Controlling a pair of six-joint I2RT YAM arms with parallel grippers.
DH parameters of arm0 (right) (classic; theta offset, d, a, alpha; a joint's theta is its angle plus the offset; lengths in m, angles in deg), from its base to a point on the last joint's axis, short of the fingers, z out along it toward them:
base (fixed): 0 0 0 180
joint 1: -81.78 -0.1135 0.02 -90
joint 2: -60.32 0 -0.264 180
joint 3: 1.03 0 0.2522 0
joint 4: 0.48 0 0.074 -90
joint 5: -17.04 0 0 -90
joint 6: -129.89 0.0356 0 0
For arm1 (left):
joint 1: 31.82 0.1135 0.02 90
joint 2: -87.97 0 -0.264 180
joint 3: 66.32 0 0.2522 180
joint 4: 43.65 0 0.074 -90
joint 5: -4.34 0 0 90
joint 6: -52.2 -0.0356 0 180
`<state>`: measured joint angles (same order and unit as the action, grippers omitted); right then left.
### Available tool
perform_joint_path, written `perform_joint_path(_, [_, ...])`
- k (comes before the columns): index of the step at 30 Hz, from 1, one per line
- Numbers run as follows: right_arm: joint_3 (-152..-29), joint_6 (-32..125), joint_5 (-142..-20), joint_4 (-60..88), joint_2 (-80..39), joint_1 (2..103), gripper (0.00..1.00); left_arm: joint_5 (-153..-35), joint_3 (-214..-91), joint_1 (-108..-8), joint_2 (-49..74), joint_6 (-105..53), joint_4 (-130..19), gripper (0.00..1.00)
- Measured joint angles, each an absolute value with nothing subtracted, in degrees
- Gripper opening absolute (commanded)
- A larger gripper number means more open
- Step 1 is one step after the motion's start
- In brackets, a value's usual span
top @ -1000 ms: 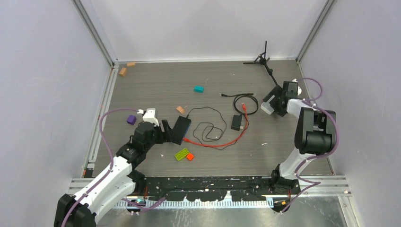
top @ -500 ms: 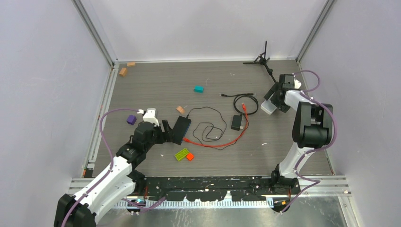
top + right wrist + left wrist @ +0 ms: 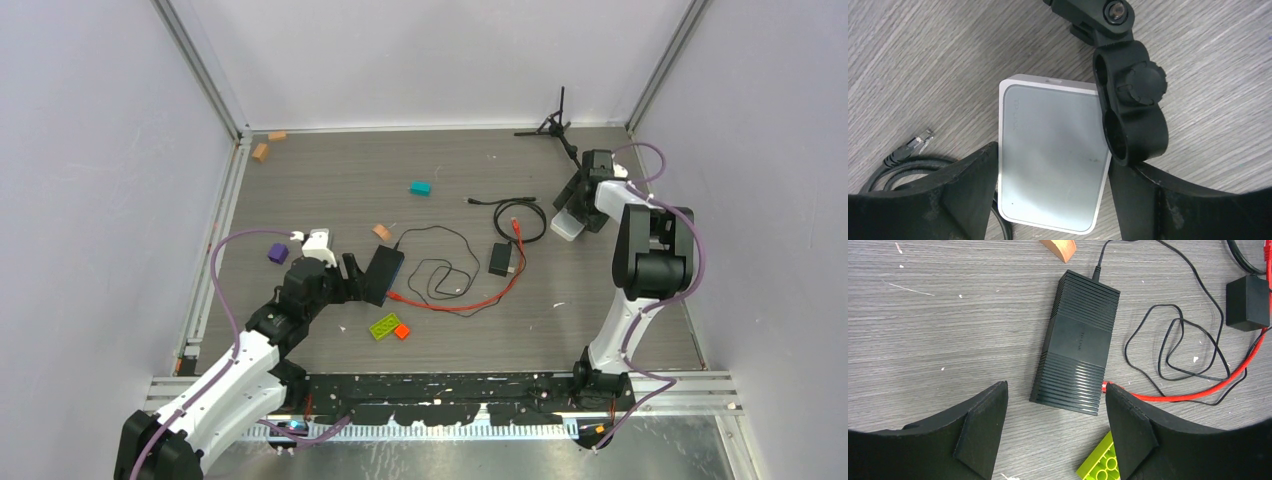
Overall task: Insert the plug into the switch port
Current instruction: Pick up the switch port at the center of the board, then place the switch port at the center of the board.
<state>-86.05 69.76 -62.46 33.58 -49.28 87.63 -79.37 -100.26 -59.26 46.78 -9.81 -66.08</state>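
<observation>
The plug (image 3: 1106,386) is a small red tip on one end of the thin red-orange cable (image 3: 1178,399). It lies flat on the grey wood-grain worktop (image 3: 948,315), right at the near right corner of a black ribbed box (image 3: 1078,340) — touching it or just short of it, I cannot tell which. From there the cable runs off to the right, past loops of thin black wire, and climbs beside a small black cube (image 3: 1246,302). Its other end (image 3: 514,222) lies farther back on the worktop.

The left claw (image 3: 1055,425) is spread, gripping nothing. It hangs over the near end of the ribbed box. The plug sits just ahead of the right-hand finger, and a lime brick (image 3: 1100,462) lies near it.

The right claw (image 3: 1053,190) is well apart from the plug, spread wide — its fingers flank the near end of a white box (image 3: 1053,150). Whether they touch the box I cannot tell. A black clamp piece (image 3: 1130,100) overlaps the box's right edge.
</observation>
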Motion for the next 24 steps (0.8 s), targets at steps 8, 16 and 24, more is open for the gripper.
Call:
perform_joint_path(8, [-83.5,69.1,-62.8,31.6,-47.6,87.5,0.38,-79.4,-100.3,-59.3,46.8,-9.8,-66.0,0.73])
perform_joint_path(16, [-73.0,69.0,-72.2,31.9,-36.1,87.4,0.31,-79.4,-100.3,-59.3,46.8,-9.8,-65.9,0.73])
perform_joint_path(24, [-72.5,71.5,-76.1,31.8,-24.4,82.3,0.3,-79.5,-100.3,-59.3,46.8,-9.8,-65.9,0.73])
